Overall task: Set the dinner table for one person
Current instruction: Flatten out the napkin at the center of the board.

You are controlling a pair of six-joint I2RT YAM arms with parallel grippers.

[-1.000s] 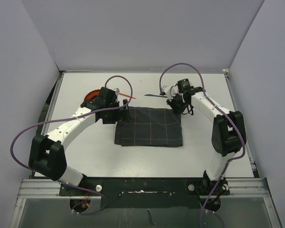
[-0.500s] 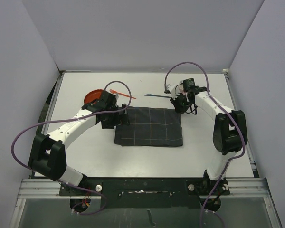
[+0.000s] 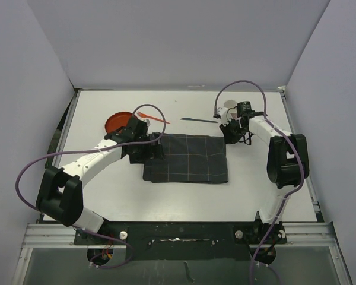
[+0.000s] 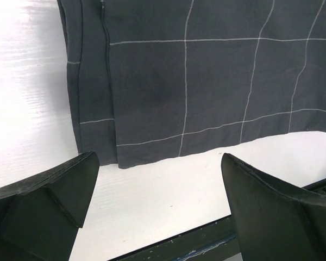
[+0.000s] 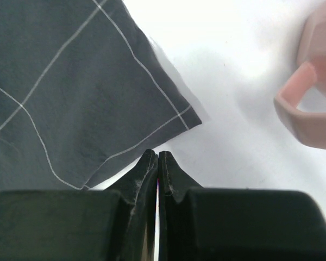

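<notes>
Arms positioned at both ends of the mat (image 3: 187, 159) on the dinner table (image 3: 107, 190).
The table spans the whole work area beneath the arms. Left gripper (image 4: 157, 187): released, jaws wide, empty, over the mat's left edge. Right gripper (image 5: 157, 166): clenched on nothing, tips at the mat's corner, pink mug (image 5: 320, 49) just beside it.

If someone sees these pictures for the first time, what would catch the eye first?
The dark checked cloth in the middle of the white table stands out first. The open left gripper hangs at its left edge, and the shut right gripper is at its far right corner, near a pink mug. A red plate lies at the far left.
</notes>
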